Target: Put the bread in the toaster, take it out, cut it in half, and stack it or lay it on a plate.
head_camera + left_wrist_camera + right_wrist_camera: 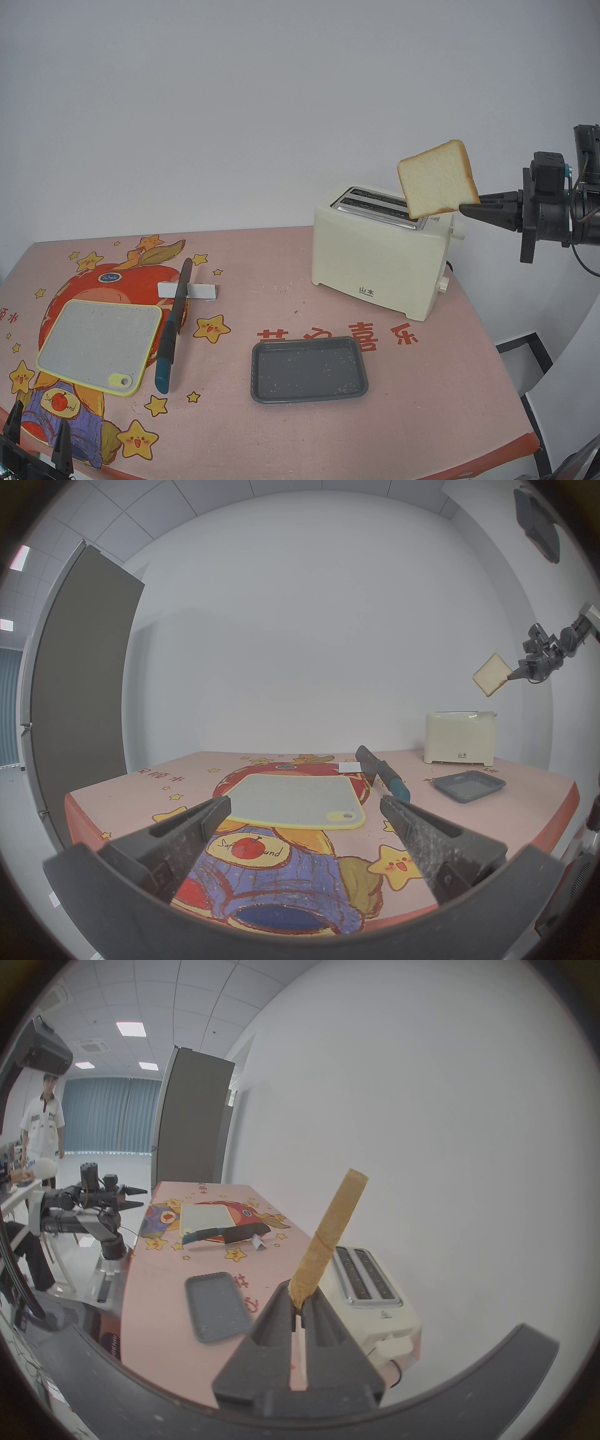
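A slice of white bread (437, 179) hangs tilted in the air just above the right end of the cream toaster (381, 262), held by one corner in my right gripper (467, 208), which is shut on it. Seen edge-on, the bread (328, 1238) rises from the pinched fingertips of that gripper (299, 1300), with the toaster's slots (364, 1277) below. My left gripper (300, 820) stands open and holds nothing at the table's near left corner, short of the grey cutting board (294, 800). A grey plate (309, 369) lies in front of the toaster.
A knife with a teal handle (172, 334) lies along the right side of the cutting board (97, 344), its blade resting on a small white block (199, 290). The wall stands close behind the toaster. The table's right edge (494, 369) is near the toaster.
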Tool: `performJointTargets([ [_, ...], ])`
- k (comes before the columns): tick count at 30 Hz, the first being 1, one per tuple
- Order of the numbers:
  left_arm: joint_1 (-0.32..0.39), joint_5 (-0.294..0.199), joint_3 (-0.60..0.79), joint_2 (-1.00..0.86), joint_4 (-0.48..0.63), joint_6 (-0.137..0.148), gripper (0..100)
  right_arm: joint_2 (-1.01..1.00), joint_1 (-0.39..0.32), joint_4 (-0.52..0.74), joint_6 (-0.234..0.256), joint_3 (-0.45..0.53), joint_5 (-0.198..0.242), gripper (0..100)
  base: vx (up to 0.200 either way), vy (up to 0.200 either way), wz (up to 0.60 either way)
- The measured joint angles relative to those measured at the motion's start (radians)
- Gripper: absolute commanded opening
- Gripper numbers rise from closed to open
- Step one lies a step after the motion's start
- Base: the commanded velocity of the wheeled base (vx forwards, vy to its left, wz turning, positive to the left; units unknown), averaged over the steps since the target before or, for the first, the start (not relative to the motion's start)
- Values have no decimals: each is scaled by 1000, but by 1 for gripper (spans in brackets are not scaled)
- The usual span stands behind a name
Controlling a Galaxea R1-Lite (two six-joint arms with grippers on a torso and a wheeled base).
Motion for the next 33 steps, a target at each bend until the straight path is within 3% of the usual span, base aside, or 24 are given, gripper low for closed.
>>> performJointTargets([
  [15, 0, 0, 0, 0, 0, 0, 100, 136, -29, 35, -43, -148, 17, 0, 0, 0, 0],
  [19, 0, 0, 0, 0, 0, 0, 100, 162, -32, 102, -102, -205, 16, 0, 0, 0, 0],
  [21, 0, 0, 0, 0, 0, 0, 100, 187, -39, 143, -169, -253, 17, 0, 0, 0, 0],
  [23, 0, 0, 0, 0, 0, 0, 100, 206, -45, 159, -196, -277, 17, 0, 0, 0, 0],
  [27, 0, 0, 0, 0, 0, 0, 100, 234, -51, 165, -226, -296, 17, 0, 0, 0, 0],
  [33, 0, 0, 0, 0, 0, 0, 100, 256, -57, 166, -234, -297, 17, 0, 0, 0, 0],
])
